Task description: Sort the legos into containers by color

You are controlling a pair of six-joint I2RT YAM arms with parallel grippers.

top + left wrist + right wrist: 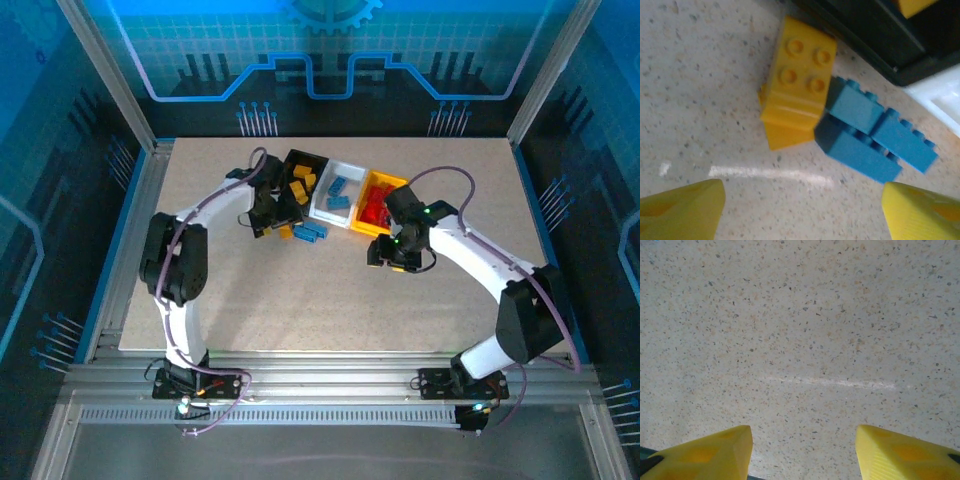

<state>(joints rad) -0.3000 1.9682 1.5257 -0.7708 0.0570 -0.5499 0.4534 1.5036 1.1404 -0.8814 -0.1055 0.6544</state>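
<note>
Sorting is far along, judging by the bins. They stand in a row touching one another at the far middle of the table (300,300): the black bin (305,154) holds yellow-orange bricks, the white bin (350,166) blue ones and the yellow bin (392,180) red ones. A small cluster is left loose just in front of the black and white bins.

The left gripper (801,212) hovers over that cluster, its jaws released and set wide with nothing between them. Just ahead of its fingertips (682,210) lies a yellow brick (799,82), tipped with its four studs showing and seemingly resting on a second yellow piece. Touching its right side are three blue bricks (855,150) packed together. The wide stance looks meant to straddle the yellow brick, which belongs in the black bin right behind it. The blue bricks pressing against it leave little room for a finger on that side, so a careless closing could drag one along.

The right gripper (804,452) hangs over bare table in front of the yellow bin, jaws apart and empty. That spot keeps it out of the left arm's way while staying close to the bins it serves
</note>
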